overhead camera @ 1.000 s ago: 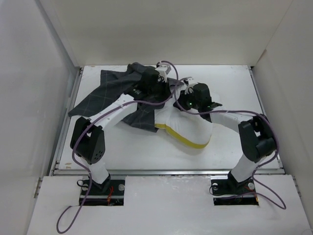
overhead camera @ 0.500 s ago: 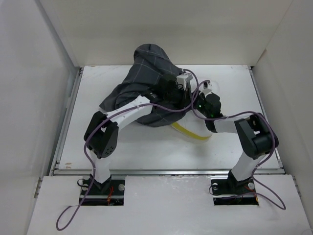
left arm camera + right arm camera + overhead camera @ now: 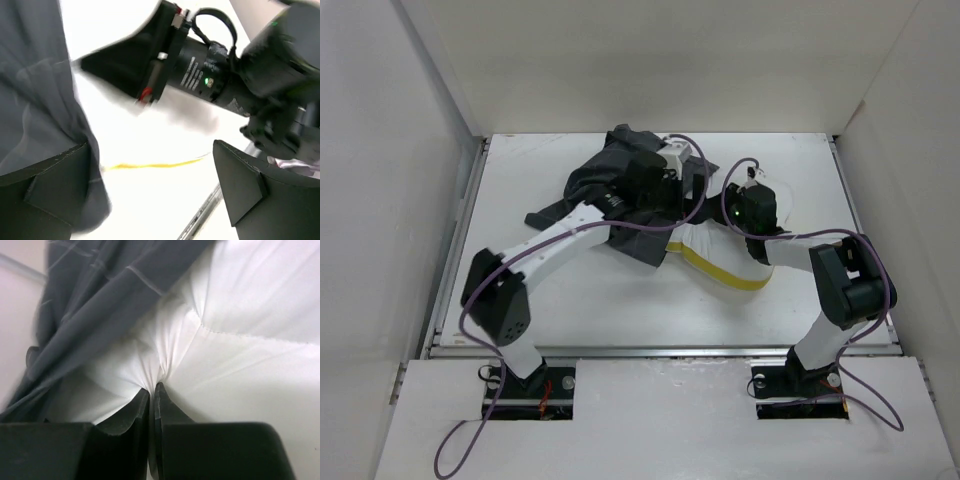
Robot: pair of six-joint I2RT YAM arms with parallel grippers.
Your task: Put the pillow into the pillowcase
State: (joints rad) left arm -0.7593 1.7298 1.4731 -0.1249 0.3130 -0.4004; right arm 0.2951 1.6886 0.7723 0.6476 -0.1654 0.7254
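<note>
Seemingly pillow point(image 3: 715, 255) lies lengthwise left-right

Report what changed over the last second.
The left gripper opened and let go of the dark charcoal-grey checked fabric pillowcase, which had been hoisted up and rightward over the soft cream-yellow pillow and has now slumped down across its left end. The right gripper stays pinched on the pillow's fabric; the yellow-banded near edge remains uncovered.

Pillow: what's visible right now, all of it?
The pillow is soft, plump, cream-white fabric with a yellow edge band on its near side. It lies on the table, right of centre. Its left part is covered by the pillowcase; inside or merely under, cannot tell. The right hand pinches a puckered fold of its fabric, jaws nearly shut.
</note>
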